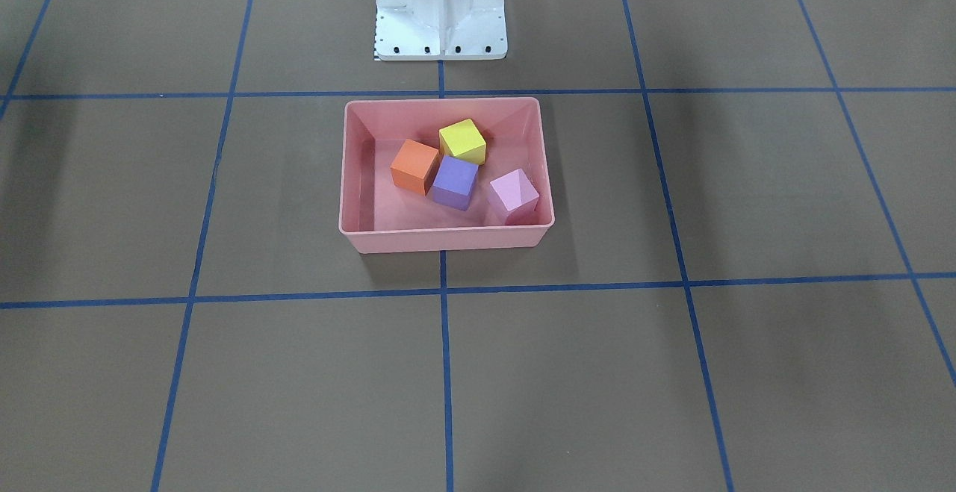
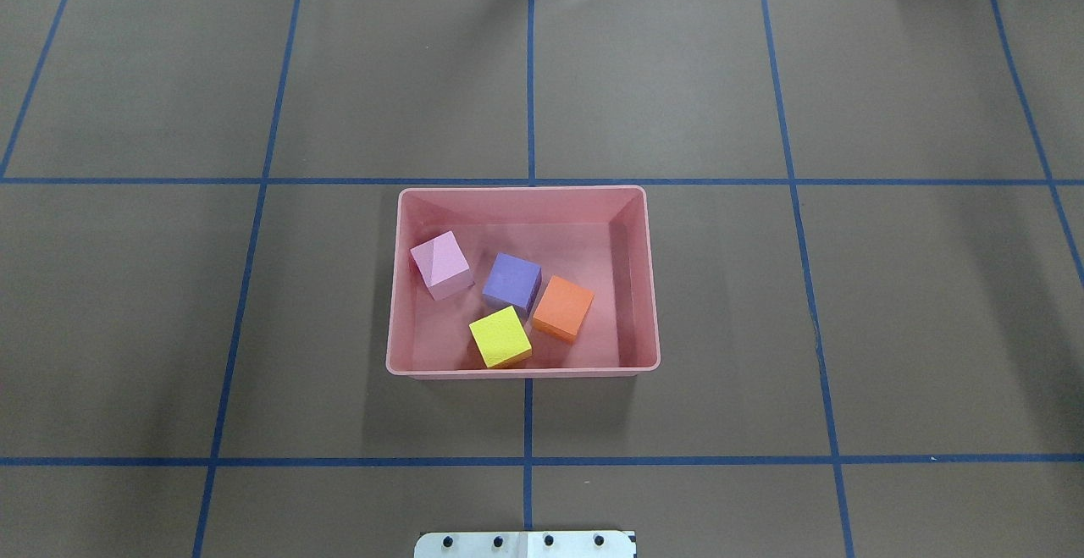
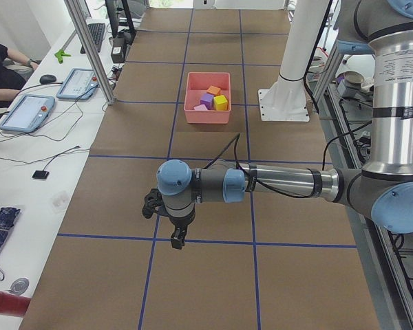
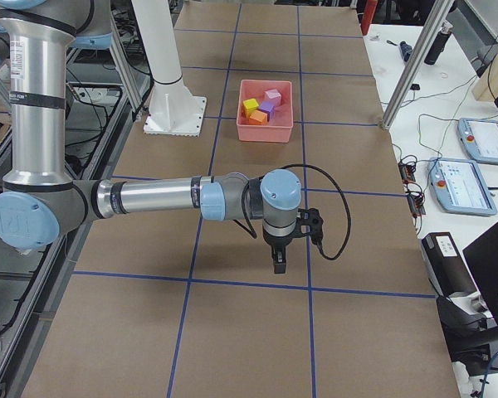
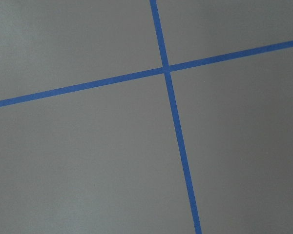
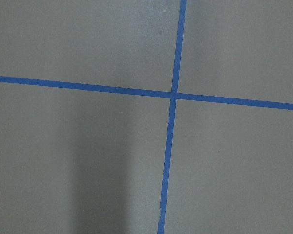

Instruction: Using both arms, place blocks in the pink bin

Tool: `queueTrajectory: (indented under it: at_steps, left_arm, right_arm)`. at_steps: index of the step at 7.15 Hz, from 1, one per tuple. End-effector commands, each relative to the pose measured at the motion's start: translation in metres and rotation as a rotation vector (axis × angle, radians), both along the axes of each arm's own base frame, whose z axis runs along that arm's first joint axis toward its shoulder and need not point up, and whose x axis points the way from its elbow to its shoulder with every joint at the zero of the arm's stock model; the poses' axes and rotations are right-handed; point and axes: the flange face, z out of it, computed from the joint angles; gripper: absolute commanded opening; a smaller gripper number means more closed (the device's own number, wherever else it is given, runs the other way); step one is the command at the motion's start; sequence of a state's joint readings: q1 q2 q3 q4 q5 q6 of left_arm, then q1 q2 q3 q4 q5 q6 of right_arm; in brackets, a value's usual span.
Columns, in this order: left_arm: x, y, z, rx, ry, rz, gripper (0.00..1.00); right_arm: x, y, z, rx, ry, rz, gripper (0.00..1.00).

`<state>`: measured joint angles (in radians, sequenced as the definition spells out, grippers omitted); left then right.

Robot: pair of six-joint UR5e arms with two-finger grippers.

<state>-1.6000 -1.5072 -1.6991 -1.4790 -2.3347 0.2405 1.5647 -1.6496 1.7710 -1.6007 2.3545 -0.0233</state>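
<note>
The orange block [image 2: 563, 308], yellow-green block [image 2: 500, 337], purple block [image 2: 512, 280] and pale pink block [image 2: 441, 265] are all lying inside the pink bin [image 2: 521, 207], so placing is judged complete, while the left gripper [image 3: 177, 240] and right gripper [image 4: 280, 264] are hanging well apart from it toward the table's left and right ends, carrying no block, their opening impossible to tell, and the next move is calling only for parking.

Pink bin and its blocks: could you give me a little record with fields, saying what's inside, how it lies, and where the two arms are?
Container: pink bin, central on the table
Count inside: four blocks
Huddled together: purple block, orange block, yellow-green block
Set apart: pale pink block, tilted, near the wall on the robot's left
Arm one: left gripper, above bare table, away from the bin, open or shut unclear
Arm two: right gripper, likewise, at the opposite end
</note>
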Motion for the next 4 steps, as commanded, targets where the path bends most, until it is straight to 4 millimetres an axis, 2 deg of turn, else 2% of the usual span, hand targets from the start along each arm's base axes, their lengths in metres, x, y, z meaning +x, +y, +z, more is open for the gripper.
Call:
queueTrajectory:
  at_steps: [1, 2, 4]
  left_arm:
    - [-0.001, 0.001, 0.004, -0.002, 0.002, 0.003, 1.00]
    - [0.000, 0.011, 0.014, -0.021, 0.002, 0.004, 1.00]
    - [0.000, 0.017, 0.018, 0.001, 0.003, 0.003, 1.00]
  right_arm:
    - [0.000, -0.004, -0.004, 0.009, 0.000, 0.000, 0.99]
    - [0.000, -0.004, -0.005, 0.011, 0.000, 0.000, 0.99]
    - [-0.001, -0.005, -0.004, 0.016, 0.000, -0.001, 1.00]
